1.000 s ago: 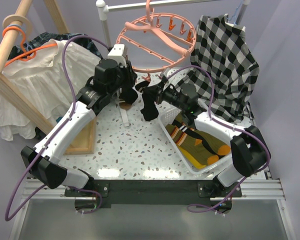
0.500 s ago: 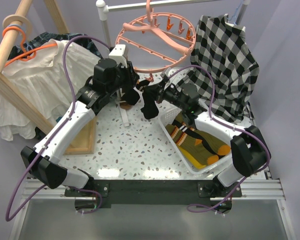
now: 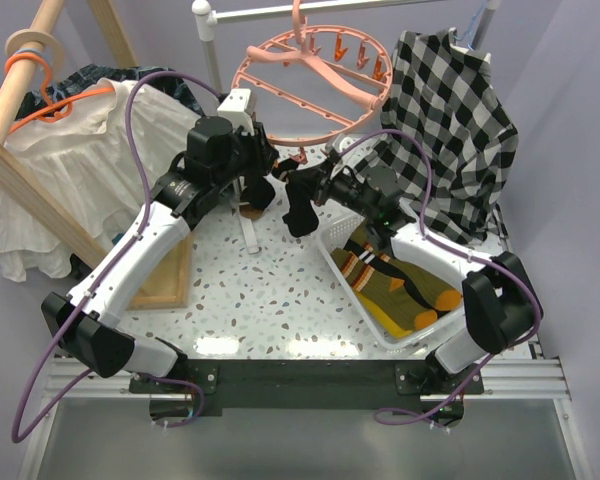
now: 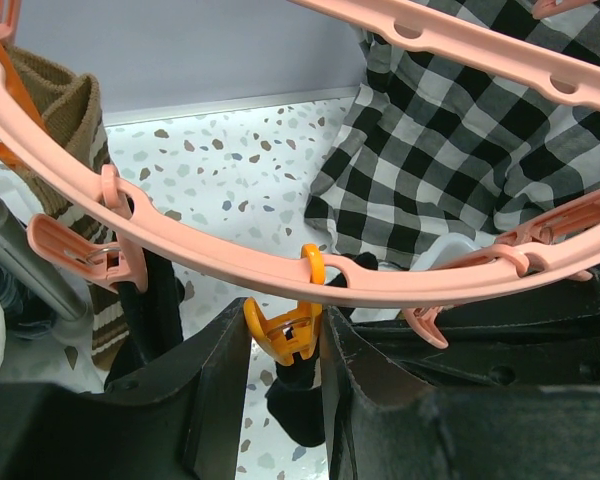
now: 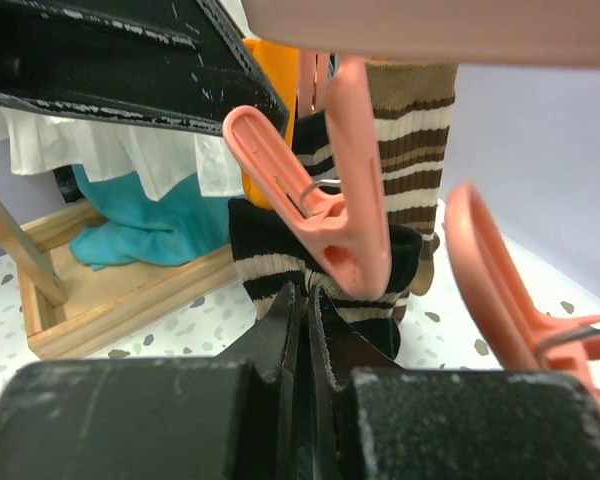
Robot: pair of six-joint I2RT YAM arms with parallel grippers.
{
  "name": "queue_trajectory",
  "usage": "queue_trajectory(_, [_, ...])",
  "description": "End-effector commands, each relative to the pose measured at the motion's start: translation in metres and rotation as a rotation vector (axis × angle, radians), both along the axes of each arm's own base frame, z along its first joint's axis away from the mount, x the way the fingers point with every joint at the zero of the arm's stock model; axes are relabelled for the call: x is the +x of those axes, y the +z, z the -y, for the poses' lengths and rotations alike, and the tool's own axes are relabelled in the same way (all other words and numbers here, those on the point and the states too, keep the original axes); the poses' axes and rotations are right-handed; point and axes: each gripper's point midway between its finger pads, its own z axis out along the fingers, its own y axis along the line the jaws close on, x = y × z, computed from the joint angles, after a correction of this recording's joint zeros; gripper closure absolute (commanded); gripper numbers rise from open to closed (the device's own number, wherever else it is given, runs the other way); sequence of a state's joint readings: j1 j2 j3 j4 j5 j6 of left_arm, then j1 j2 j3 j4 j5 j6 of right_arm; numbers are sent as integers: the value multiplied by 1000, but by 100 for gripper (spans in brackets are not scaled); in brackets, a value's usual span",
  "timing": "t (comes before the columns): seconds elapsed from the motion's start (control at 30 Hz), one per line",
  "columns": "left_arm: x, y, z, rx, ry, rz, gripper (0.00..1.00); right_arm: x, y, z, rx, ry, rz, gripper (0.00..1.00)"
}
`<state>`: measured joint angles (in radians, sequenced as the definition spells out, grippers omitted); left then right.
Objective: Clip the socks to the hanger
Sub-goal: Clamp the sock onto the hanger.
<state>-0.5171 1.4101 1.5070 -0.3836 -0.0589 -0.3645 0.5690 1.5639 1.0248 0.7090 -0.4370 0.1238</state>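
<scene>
Left of the hanger (image 3: 325, 72), a white blouse (image 3: 80, 160) hangs from an orange coat hanger (image 3: 25, 60) on a wooden frame. The hanger itself hangs by its central hook at the back of the speckled surface (image 3: 270, 290). Just under the hanger's near rim, the left end effector (image 4: 285, 345) is raised to the ring. In the left wrist view its two fingers press against either side of an orange clip (image 4: 283, 332) that dangles from the rim, so it is grasping that clip. A brown striped sock (image 4: 80, 125) hangs from the hanger on the left side of that view. Immediately to the right, also below the hanger's near rim, the right end effector (image 5: 305, 300) is clenched on the cuff of a dark sock (image 3: 298, 215). The rest of this sock droops toward the surface. In the right wrist view the cuff shows cream stripes and a pink clip (image 5: 350, 220) overlaps its top edge, though I cannot tell whether that clip bites the fabric. Below and right of the hanger, a white basket (image 3: 348, 285) sits on the surface. It holds another brown striped sock, olive socks with orange toes (image 3: 408, 288) and something yellow underneath. Right of the hanger, touching its rim, hangs a black-and-white checked shirt (image 3: 450, 120).
</scene>
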Motion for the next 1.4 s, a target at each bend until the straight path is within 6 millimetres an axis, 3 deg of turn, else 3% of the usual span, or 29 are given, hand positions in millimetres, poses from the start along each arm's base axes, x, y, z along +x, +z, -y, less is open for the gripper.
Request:
queue_trajectory(0.0, [2, 17, -5, -18, 11, 34, 100, -10, 45, 10, 72, -4, 109, 100])
queue_trajectory(0.73, [0, 27, -9, -22, 28, 47, 100, -6, 35, 13, 45, -18, 96, 100])
queue_trajectory(1.37, [1, 23, -7, -23, 19, 36, 100, -3, 44, 9, 64, -3, 107, 100])
